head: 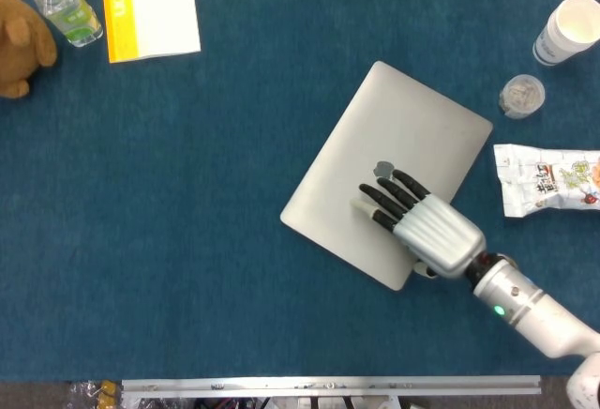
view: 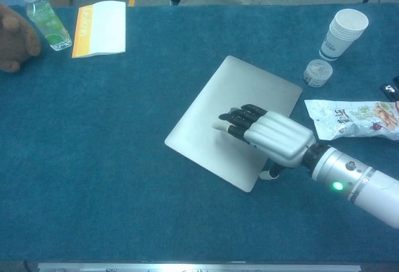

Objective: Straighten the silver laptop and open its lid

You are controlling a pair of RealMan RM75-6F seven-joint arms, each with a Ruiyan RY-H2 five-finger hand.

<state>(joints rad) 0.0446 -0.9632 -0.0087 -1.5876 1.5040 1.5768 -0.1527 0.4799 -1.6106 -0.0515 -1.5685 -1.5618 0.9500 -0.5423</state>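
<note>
Right robot hand [head: 412,214] lies flat, fingers extended side by side, palm down on the closed, skewed laptop [head: 412,137], right of centre frame; probably pressing for friction to turn it square.

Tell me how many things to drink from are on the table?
2. A water bottle stands at the far left corner beside the teddy bear. A stack of paper cups stands at the far right, counted as one; how many cups are nested is unclear.
</note>
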